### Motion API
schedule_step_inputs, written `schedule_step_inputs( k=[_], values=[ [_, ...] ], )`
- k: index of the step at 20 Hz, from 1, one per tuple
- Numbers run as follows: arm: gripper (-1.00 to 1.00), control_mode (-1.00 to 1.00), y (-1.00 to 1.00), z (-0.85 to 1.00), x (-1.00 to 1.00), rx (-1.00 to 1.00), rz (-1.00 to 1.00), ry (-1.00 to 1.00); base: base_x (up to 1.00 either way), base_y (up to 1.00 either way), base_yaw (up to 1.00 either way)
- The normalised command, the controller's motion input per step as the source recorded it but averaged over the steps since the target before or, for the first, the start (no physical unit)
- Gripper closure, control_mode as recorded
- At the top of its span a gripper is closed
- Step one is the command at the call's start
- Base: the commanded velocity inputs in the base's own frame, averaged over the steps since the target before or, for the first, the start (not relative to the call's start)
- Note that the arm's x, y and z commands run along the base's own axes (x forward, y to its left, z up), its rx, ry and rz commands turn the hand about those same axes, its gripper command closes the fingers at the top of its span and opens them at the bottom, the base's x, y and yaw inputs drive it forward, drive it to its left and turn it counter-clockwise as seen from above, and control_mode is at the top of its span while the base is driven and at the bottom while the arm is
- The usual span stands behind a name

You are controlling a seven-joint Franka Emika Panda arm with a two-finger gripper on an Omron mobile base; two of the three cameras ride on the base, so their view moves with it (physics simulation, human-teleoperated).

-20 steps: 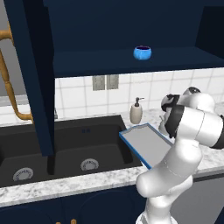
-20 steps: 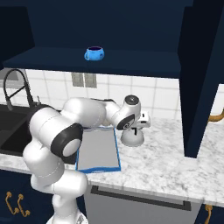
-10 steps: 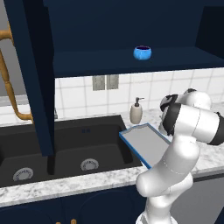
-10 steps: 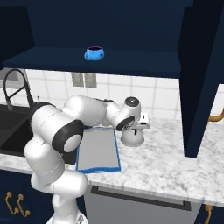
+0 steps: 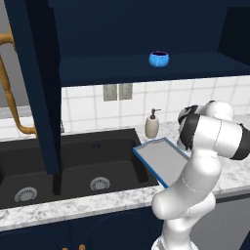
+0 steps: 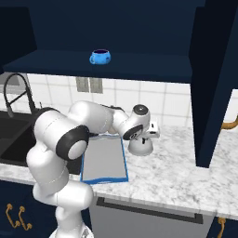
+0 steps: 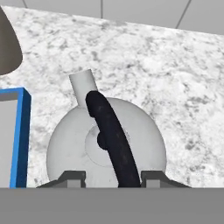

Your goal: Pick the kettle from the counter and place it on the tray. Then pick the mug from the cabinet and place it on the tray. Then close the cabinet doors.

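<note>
The end effector (image 7: 111, 179) hangs straight above the kettle (image 7: 107, 144), and the hand view looks down on the grey dome with its stubby spout pointing away and its black arched handle (image 7: 113, 140) running toward the camera, between the two dark fingertips (image 7: 72, 178). The tips stand a little apart on either side of the handle's near end; whether they press on it I cannot tell. That view also catches the blue corner of the tray (image 7: 18, 135) just beside the kettle, and a dark edge of the soap bottle (image 7: 8, 48) farther off.

From the right base view the kettle (image 6: 140, 147) sits on the speckled worktop (image 6: 176, 172) just beside the far right corner of the tray (image 6: 104, 160), with the hand directly over it and the fingers hidden behind the wrist. The mug (image 6: 100, 56) stands on the cabinet shelf (image 6: 107, 65) above, and an open navy door (image 6: 211, 83) hangs at the right.

The left base view has the arm's white bulk in front of the kettle, but it does give the black double sink (image 5: 73, 171), the soap bottle (image 5: 152, 125) standing behind the tray (image 5: 161, 158), the mug (image 5: 159, 59) on the shelf, and the other open door (image 5: 36, 88) with its brass handle (image 5: 12, 93).
</note>
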Motion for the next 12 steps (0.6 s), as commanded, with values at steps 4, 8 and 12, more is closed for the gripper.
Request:
schedule_step_inputs(
  k=[4, 8, 12],
  values=[
    [1.0, -1.0, 0.0, 0.04, -0.22, -0.02, 0.0, -0.07, 0.0, 0.0, 0.0],
    [1.0, -1.0, 0.0, 0.32, -0.24, -0.11, 0.03, -0.21, 0.0, 0.0, 0.0],
    [1.0, -1.0, 0.01, 0.43, -0.16, -0.16, 0.07, -0.24, 0.0, 0.0, 0.0]
  ],
)
